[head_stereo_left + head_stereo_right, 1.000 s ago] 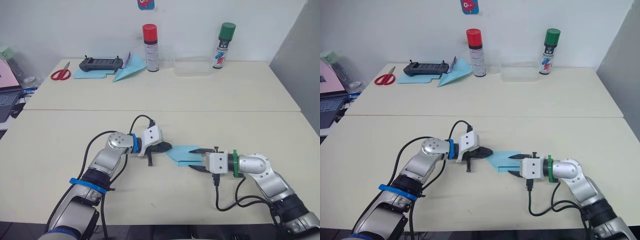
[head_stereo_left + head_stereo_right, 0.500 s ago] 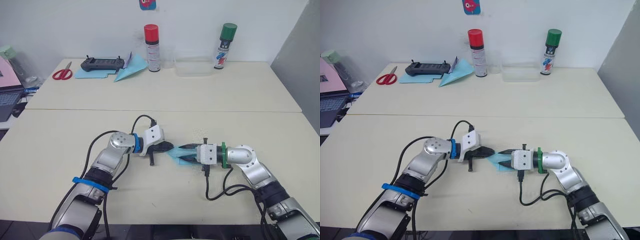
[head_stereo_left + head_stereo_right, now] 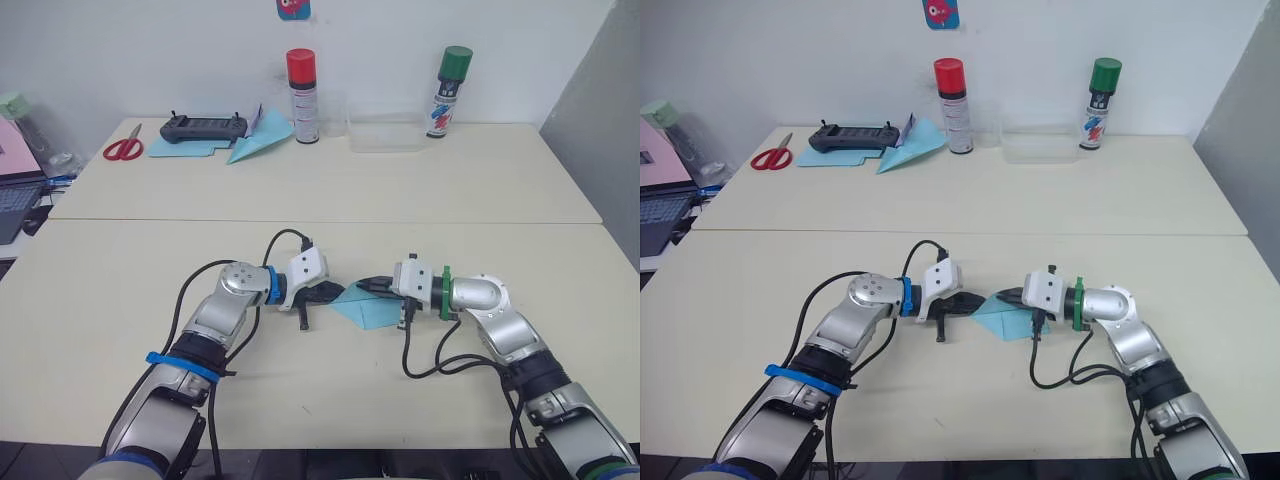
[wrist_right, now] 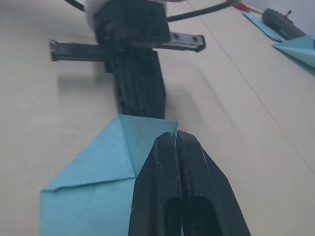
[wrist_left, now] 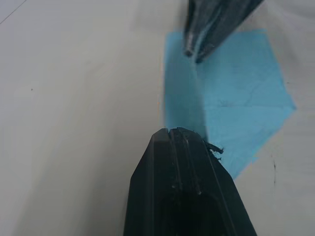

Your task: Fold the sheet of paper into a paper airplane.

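Your left gripper (image 3: 333, 292) is closed, its tip pressing down on the left corner of the sheet of paper (image 3: 368, 309); your right gripper (image 3: 372, 285) is closed too, its tip holding up the paper's far edge. The folded sheet lies on the near table (image 3: 120, 300), between the two grippers.

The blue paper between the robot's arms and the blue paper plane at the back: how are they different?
The sheet of paper lies as a wide folded wedge; the paper dart is longer, sharp-nosed. The sheet lies between both tools; the dart sits untouched beside the controller. Both are light blue.
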